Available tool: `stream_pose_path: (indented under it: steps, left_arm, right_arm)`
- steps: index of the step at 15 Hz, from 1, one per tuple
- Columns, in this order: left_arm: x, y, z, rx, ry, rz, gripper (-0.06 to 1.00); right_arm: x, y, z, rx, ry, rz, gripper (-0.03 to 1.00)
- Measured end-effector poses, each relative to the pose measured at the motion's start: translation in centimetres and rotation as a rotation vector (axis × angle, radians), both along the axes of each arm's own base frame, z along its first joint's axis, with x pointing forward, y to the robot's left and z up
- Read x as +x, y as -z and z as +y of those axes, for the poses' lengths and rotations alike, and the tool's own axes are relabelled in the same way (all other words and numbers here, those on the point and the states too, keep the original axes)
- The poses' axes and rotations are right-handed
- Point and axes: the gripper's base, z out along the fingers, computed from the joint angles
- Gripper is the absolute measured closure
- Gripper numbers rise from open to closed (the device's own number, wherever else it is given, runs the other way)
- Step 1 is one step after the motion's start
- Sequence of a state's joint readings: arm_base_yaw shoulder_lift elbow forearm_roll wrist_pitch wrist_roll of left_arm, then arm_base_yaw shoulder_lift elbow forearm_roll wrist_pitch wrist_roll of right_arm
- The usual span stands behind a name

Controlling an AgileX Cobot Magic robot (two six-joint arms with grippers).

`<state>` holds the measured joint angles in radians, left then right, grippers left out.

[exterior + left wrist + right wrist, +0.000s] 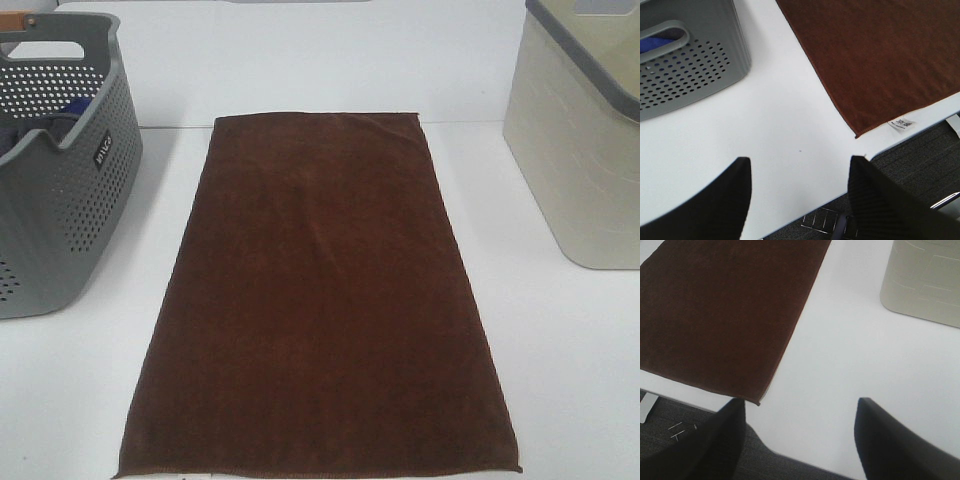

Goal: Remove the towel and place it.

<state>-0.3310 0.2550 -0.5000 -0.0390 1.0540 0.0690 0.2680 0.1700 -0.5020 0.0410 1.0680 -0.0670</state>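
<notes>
On white table (pixel 80 400): towel (pixel 320 300) flat; left tool (pixel 799 192), right tool (pixel 800 435) both spread, empty.

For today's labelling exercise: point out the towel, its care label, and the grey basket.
towel (pixel 320 300): exterior high view, middle of the cloth.
care label (pixel 902 123): left wrist view, centre of the white tag.
grey basket (pixel 60 220): exterior high view, perforated side wall.
</notes>
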Motion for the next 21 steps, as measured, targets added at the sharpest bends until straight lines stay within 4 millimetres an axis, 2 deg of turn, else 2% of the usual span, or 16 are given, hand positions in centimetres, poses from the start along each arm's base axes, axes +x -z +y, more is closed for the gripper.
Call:
stream_pose_path:
  steps: [14, 17, 21]
  left_arm:
    - [-0.06, -0.02, -0.18, 0.008, 0.033, -0.006, 0.39]
    - [0.02, -0.02, -0.02, 0.008, -0.018, -0.006, 0.39]
    - [-0.18, -0.14, 0.64, 0.002, -0.206, -0.037, 0.39]
  right_arm:
    - [-0.03, 0.00, 0.11, -0.001, -0.017, -0.001, 0.36]
    - [-0.05, -0.01, 0.10, -0.001, -0.017, -0.002, 0.36]
    - [-0.46, -0.06, -0.01, 0.007, -0.012, -0.029, 0.36]
